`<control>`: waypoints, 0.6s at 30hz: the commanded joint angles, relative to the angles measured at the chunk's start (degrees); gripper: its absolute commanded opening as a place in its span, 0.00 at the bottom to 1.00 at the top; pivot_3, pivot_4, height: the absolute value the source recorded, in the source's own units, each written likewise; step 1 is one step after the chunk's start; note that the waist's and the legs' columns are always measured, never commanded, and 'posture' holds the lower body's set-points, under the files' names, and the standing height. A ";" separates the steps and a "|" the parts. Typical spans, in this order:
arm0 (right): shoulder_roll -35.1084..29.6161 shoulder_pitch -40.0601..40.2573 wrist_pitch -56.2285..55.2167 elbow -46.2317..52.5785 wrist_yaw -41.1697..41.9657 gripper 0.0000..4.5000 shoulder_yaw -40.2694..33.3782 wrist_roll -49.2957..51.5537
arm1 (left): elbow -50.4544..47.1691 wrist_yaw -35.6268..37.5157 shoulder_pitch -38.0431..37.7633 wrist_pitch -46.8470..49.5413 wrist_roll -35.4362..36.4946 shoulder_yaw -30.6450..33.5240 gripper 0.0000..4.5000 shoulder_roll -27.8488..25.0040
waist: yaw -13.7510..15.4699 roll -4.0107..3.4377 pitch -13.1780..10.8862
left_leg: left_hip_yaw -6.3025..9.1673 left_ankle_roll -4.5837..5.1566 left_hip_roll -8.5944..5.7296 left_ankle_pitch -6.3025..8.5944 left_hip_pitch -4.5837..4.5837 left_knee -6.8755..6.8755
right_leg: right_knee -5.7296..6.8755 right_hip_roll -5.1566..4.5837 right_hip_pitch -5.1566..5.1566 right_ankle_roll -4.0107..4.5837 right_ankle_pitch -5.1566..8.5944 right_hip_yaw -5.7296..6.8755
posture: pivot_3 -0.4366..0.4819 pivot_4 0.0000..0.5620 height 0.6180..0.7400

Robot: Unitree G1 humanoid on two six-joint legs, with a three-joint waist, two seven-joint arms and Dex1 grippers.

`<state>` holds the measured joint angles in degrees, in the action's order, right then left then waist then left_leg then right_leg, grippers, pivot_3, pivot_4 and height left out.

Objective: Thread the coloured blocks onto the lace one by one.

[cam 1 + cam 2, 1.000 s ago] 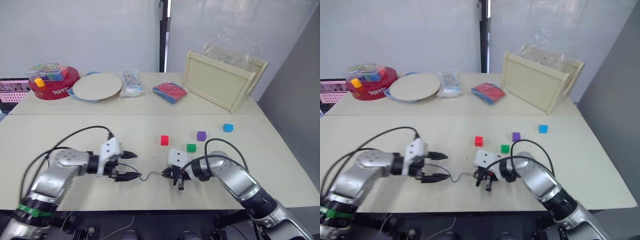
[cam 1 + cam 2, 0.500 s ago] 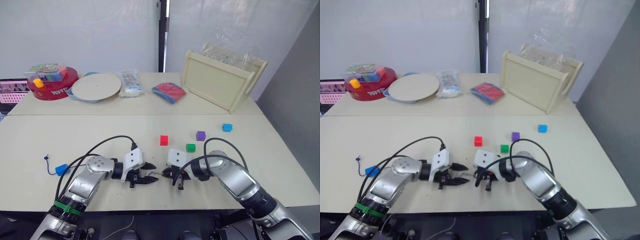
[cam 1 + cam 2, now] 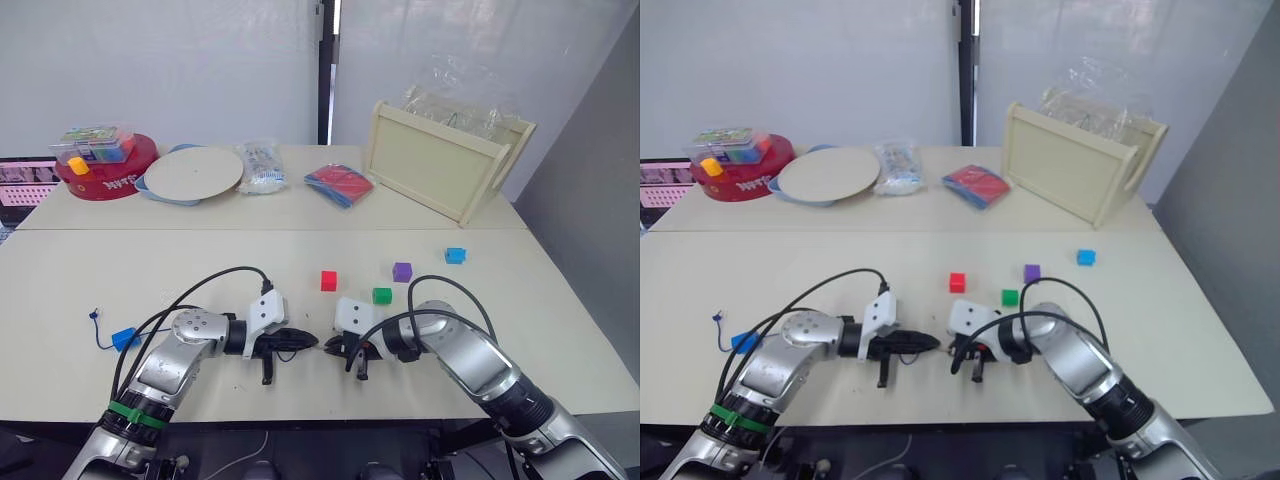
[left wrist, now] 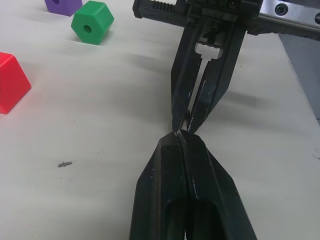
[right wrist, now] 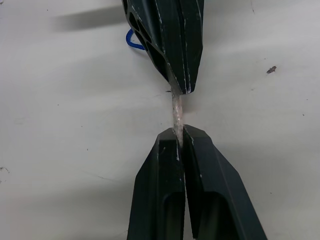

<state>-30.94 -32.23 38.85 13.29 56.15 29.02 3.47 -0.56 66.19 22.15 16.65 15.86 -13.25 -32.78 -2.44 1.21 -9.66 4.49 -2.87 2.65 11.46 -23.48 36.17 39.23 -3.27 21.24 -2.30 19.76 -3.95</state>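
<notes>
**Lace tip pinched from both ends**

Met tip to tip at lower centre of the left eye view: left gripper (image 3: 308,341) and right gripper (image 3: 333,347), both clenched on the pale stiff tip (image 5: 177,114) of the lace (image 5: 131,41). Seen in the right wrist view as a short pale stretch bridging the two sets of closed fingers, with a blue loop of cord behind the left one. Lay at the left edge of the table (image 3: 560,330): one blue block (image 3: 124,340). Sat loose right of centre: red block (image 3: 328,281), green block (image 3: 381,296), purple block (image 3: 402,272), second blue block (image 3: 455,255).
</notes>
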 commanded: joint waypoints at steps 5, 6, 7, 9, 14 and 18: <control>-0.67 0.72 -0.01 1.31 -0.13 0.00 -0.09 -0.29 | -0.73 -0.43 1.23 -1.77 -1.36 0.64 0.18 -0.89 | 0.01 0.00 0.00 | 0.00 0.00 0.00 0.00 0.00 0.00 | 0.00 0.00 -0.01 0.00 0.00 0.00 | 0.48 0.27 1.00; -0.70 0.72 0.00 1.34 -0.10 0.00 -0.12 -0.26 | -0.55 -0.73 1.41 -2.72 -2.52 0.17 0.25 -1.07 | 0.01 0.00 0.00 | 0.00 0.00 0.00 0.00 0.00 0.00 | -0.01 0.00 -0.01 0.00 0.00 0.00 | 0.48 0.27 1.00; -0.69 0.68 0.02 1.34 -0.08 0.00 -0.16 -0.21 | -0.34 -0.67 1.53 -3.13 -3.41 -0.45 0.33 -1.24 | 0.01 0.00 0.00 | 0.00 0.00 0.00 0.00 0.00 0.00 | 0.00 0.00 -0.01 0.00 0.00 0.00 | 0.48 0.27 1.00; -0.63 0.49 0.06 1.26 -0.05 0.00 -0.27 -0.14 | -0.20 0.12 1.48 -2.45 -2.76 -0.66 0.48 -0.73 | 0.02 0.00 0.00 | 0.00 0.00 -0.01 0.00 0.00 0.00 | -0.01 0.00 -0.01 0.00 0.00 0.00 | 0.48 0.27 1.00; -0.48 0.25 0.03 1.03 -0.13 0.00 -0.40 -0.13 | 1.97 -0.10 1.59 -4.22 -5.05 -2.13 0.48 -0.13 | 0.02 0.00 0.00 | 0.00 0.00 -0.01 0.00 0.00 0.00 | -0.01 -0.01 -0.01 0.00 0.00 0.00 | 0.48 0.27 1.00; -0.76 0.40 0.10 1.27 -0.12 0.00 -0.66 -0.08 | 3.01 0.49 1.74 -4.62 -4.79 -2.15 0.42 0.45 | 0.03 0.00 0.00 | 0.00 0.00 -0.02 0.00 0.00 0.01 | -0.01 -0.01 -0.01 0.00 0.00 0.00 | 0.48 0.27 1.00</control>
<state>-31.14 -32.07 38.93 13.49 56.12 28.87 3.49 2.68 66.23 23.12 12.84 10.87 -15.51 -32.54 -2.40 1.21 -9.66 4.49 -2.87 2.64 11.46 -23.48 36.18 39.22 -3.28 21.23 -2.30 19.76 -3.95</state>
